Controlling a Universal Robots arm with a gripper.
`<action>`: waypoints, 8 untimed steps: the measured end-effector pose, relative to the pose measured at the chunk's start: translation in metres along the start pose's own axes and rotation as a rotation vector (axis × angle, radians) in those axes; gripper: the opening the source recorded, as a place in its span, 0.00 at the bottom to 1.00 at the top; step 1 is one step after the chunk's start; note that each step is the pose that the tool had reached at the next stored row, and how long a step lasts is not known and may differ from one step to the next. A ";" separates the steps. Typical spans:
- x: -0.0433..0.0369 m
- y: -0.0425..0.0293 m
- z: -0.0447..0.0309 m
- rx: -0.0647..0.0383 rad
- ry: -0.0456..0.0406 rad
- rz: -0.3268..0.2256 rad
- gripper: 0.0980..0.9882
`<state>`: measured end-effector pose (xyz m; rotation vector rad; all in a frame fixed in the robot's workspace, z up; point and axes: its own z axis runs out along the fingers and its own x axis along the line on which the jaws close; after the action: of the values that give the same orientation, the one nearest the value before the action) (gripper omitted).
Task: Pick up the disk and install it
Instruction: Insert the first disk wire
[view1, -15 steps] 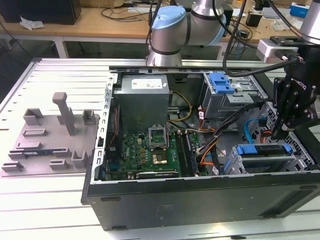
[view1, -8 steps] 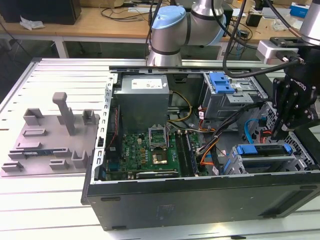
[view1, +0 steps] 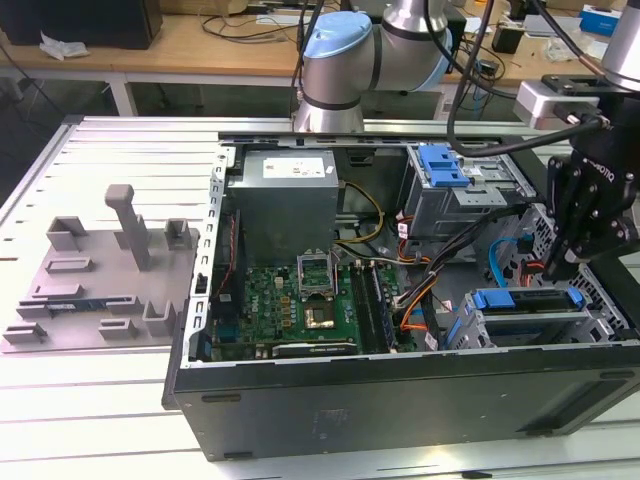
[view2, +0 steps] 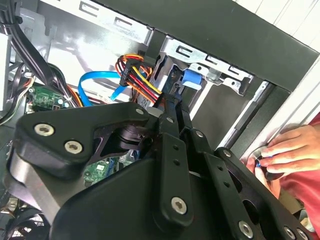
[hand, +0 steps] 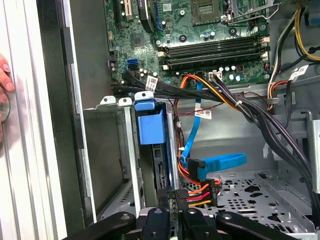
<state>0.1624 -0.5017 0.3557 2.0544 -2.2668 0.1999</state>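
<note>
Though the disk seems to lie in the drive bay of the computer case, the pincer hovers close over it, its grip impossible to tell, so seating looks unconfirmed

The exterior view looks down from well back over the open case on the bench. Both wrist views peer closely past the pincer, sharing the drive bay.

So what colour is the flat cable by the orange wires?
Bright blue. The flat cable shows best in the first wrist view.
</note>
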 end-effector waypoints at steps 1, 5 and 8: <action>0.0008 -0.0001 0.0002 -0.001 0.0003 0.006 0.07; 0.0015 -0.0001 0.0010 -0.005 0.0016 0.032 0.07; 0.0015 -0.0001 0.0010 -0.005 0.0017 0.034 0.07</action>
<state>0.1625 -0.5033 0.3549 2.0132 -2.3005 0.1977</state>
